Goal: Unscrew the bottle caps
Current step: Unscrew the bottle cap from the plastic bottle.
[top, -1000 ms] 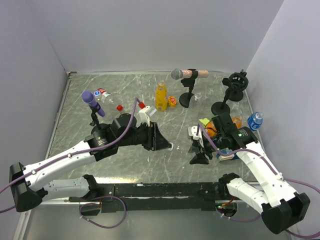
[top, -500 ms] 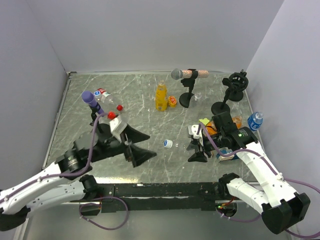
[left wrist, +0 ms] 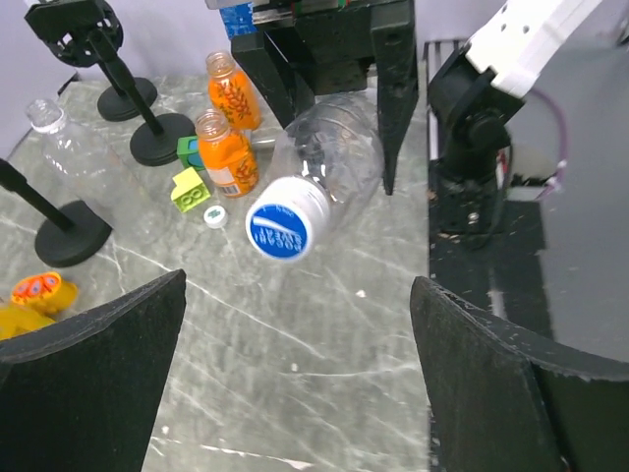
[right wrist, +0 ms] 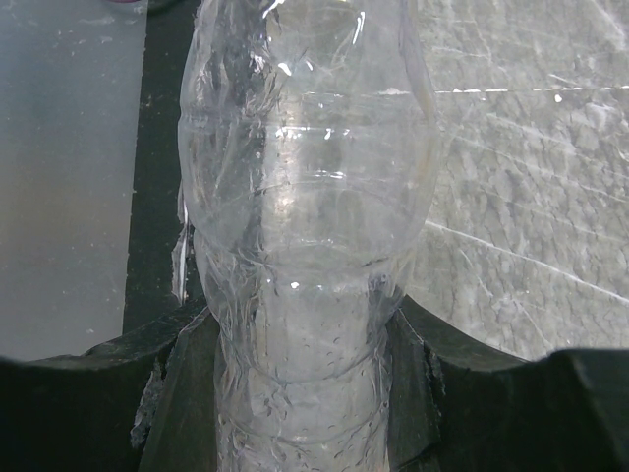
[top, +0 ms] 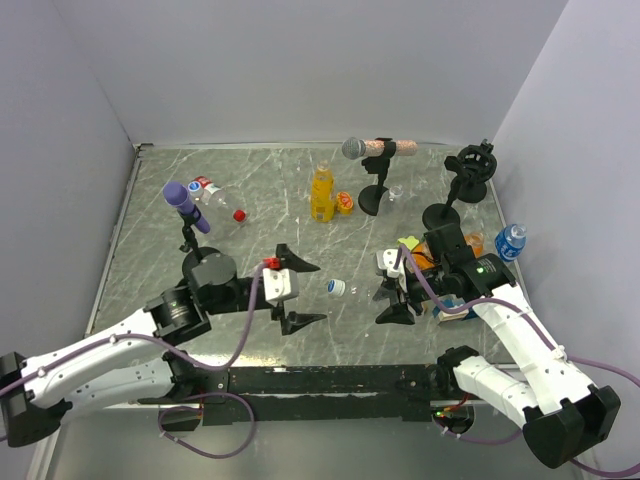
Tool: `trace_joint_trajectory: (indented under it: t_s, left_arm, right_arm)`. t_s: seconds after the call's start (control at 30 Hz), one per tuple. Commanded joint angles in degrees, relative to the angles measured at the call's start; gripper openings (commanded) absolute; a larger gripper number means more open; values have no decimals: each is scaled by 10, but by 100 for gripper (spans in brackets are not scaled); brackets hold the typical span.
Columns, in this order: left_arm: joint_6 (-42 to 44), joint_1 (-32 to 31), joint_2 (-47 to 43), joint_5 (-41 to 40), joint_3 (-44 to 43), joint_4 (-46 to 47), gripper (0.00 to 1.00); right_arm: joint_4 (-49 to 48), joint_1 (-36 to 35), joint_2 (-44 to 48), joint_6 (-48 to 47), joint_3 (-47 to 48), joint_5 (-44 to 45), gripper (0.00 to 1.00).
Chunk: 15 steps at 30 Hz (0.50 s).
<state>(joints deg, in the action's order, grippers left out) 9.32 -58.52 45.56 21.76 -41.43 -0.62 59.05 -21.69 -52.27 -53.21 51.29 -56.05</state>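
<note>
Left pincer (top: pixel 318 293) gapes wide before the cap (left wrist: pixel 285 218); right pincer (top: pixel 393 295) pinches its bottle (left wrist: pixel 329 147).

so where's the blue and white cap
Top view: the blue and white cap is near the front middle of the table, on the end of the clear bottle in the right claw, facing the open left claw.
</note>
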Motion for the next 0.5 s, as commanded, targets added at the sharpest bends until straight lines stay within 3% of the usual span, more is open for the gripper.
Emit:
trace_joint_trajectory:
  t_s: [0.0, 0.47]
  left_arm:
    - [67, -1, 34, 28, -32, 41, 99]
    - [73, 5, 79, 56, -66, 37, 73]
  right_arm:
    - [-17, 3, 1, -10, 7, -26, 27]
    - [-18, 5, 5, -11, 3, -27, 27]
